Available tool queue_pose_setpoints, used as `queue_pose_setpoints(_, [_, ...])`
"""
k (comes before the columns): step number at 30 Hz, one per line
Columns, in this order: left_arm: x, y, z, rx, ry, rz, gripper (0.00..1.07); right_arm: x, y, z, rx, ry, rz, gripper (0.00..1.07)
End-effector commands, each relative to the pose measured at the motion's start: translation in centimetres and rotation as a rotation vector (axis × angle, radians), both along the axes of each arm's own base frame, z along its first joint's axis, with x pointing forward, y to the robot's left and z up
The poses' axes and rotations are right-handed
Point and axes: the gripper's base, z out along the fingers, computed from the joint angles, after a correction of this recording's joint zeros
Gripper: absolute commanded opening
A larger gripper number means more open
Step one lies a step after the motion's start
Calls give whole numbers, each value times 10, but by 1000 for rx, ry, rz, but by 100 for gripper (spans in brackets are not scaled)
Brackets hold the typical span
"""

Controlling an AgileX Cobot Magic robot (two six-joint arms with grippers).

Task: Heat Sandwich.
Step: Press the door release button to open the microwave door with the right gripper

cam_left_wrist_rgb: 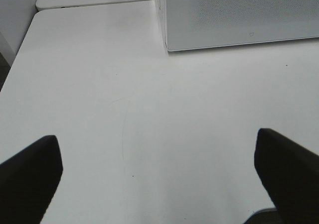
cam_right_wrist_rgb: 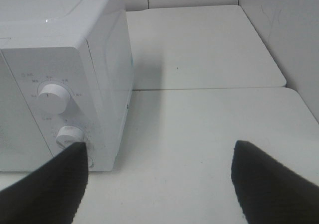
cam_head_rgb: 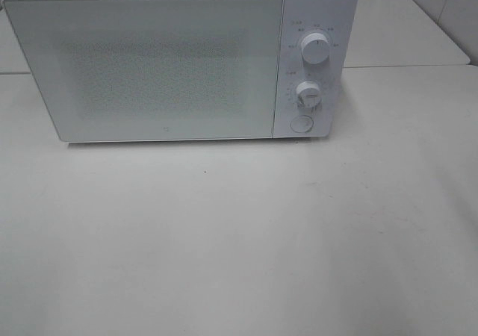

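Right wrist: right end effector (cam_right_wrist_rgb: 160, 147) (spread) near microwave (cam_right_wrist_rgb: 65, 35).

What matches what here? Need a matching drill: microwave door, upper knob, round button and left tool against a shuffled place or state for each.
Things:
1. microwave door
2. upper knob
3. round button
4. left tool

Place or state:
a. open, nothing between its fingers, over the table
b. shut
c. lowest on the control panel, under both knobs
d. highest on the control panel

Pairs: 1-b, 2-d, 3-c, 4-a
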Motion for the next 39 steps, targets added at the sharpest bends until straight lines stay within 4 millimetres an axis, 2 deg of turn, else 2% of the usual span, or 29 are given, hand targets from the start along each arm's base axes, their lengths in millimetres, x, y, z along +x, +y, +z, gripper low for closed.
queue_pose_setpoints(1, [-3, 0, 0, -3, -35, -2, 101, 15, 1, -2, 18, -55, -1, 76])
queue_pose_setpoints(7, [-3, 0, 0, -3, -35, -2, 101, 43, 3, -17, 28, -54, 6, 76])
queue_pose_setpoints(16, [-3, 0, 0, -3, -35, -2, 101, 68, 7, -38, 15, -41, 24, 76])
queue_pose_setpoints(27, [-3, 0, 0, -3, -35, -2, 101, 91, 51, -74, -13, -30, 106, 76])
queue_pose_setpoints(30, [-3, 0, 0, -3, -35, -2, 101, 93, 59, -80, -14, -34, 109, 76])
queue_pose_setpoints(36, [-3, 0, 0, -3, -35, -2, 101, 95, 87, -107, -22, -26, 90, 76])
queue_pose_setpoints(39, [-3, 0, 0, -3, -35, -2, 101, 95, 93, -115, -30, -17, 78, 76])
